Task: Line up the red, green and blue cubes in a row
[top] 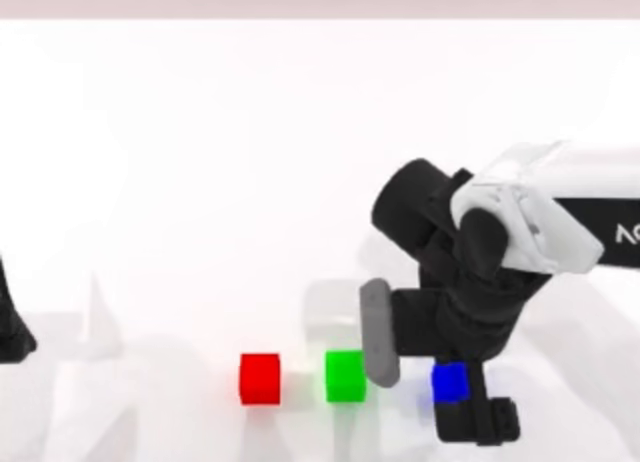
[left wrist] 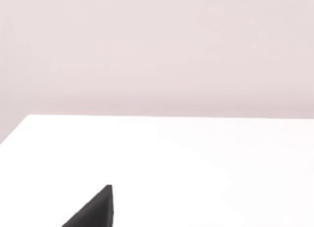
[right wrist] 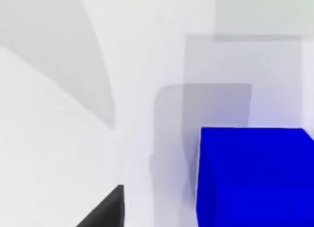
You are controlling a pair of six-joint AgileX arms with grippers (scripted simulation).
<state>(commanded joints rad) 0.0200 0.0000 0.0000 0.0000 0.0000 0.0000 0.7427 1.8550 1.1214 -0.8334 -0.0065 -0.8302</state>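
Note:
Near the table's front edge, the red cube (top: 260, 378), the green cube (top: 345, 375) and the blue cube (top: 450, 382) stand in a row running left to right. My right gripper (top: 428, 390) is down at the table and open, straddling the blue cube. Its grey finger (top: 380, 334) stands between the green and blue cubes, close beside the green one. The other finger is at the blue cube's right side. In the right wrist view the blue cube (right wrist: 252, 175) fills the lower part, with a gap between it and one dark fingertip (right wrist: 105, 212).
My left arm (top: 10, 327) is parked at the table's left edge. Its wrist view shows only white table (left wrist: 196, 163), the pale back wall and one dark fingertip (left wrist: 95, 212). The right arm's white body (top: 545, 207) hangs over the table's right half.

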